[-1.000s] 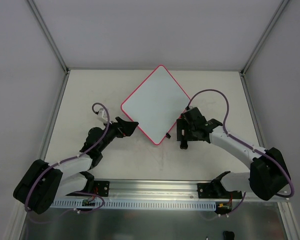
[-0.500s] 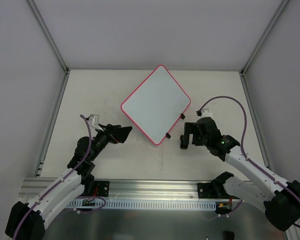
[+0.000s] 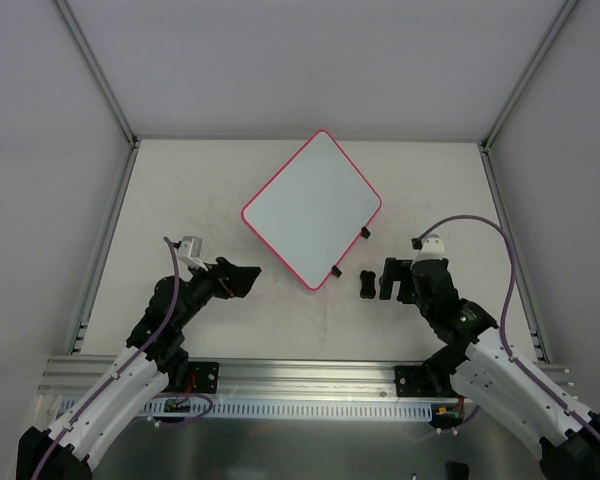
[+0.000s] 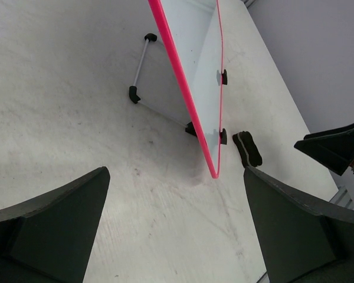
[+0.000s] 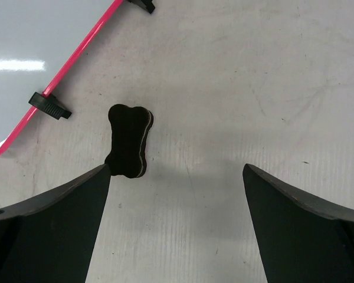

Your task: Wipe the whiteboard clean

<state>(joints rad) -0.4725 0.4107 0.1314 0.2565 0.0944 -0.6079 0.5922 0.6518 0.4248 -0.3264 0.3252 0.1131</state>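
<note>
The whiteboard (image 3: 312, 208) is white with a red-pink rim and stands tilted on a thin metal stand (image 4: 140, 65) at the table's middle. Its face looks blank. It shows edge-on in the left wrist view (image 4: 203, 71) and at the top left in the right wrist view (image 5: 23, 53). A small black eraser (image 3: 367, 283) (image 5: 128, 141) (image 4: 247, 148) lies on the table beside the board's near corner. My right gripper (image 3: 384, 280) (image 5: 176, 171) is open just right of the eraser and holds nothing. My left gripper (image 3: 242, 278) (image 4: 176, 177) is open left of the board and apart from it.
Grey walls and metal posts (image 3: 100, 80) close in the table on three sides. An aluminium rail (image 3: 300, 385) with the arm bases runs along the near edge. Black tabs (image 5: 49, 105) stick out of the board's rim near the eraser.
Both arms have drawn back toward their bases. The right gripper opened wider and backed off to the right, leaving the eraser on the table. The left gripper moved down-left, away from the board.
</note>
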